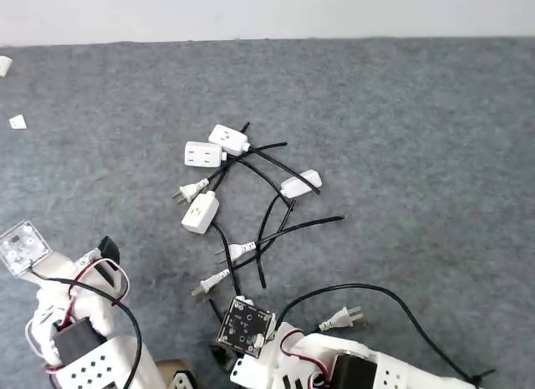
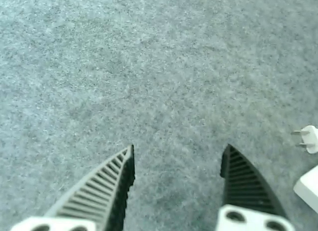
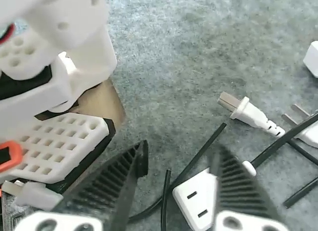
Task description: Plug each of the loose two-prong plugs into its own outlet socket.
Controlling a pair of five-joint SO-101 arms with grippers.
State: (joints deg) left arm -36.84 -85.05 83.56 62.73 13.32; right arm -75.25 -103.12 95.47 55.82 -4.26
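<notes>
High view: fixed camera overhead, well back, faces down over grey-carpeted table (image 1: pixel 435 113); takes in far edge of table, both arms reaching in from near edge.
Left wrist view: close over carpet, faces down and forward past left gripper (image 2: pixel 180 147), fingers spread.
Right wrist view: low, very near, faces along near edge of table past right gripper (image 3: pixel 181 146), fingers spread, toward left arm (image 3: pixel 74 57).
Right wrist and high views share white plug (image 3: pixel 247 112), black cables (image 3: pixel 198 155), left arm.
</notes>
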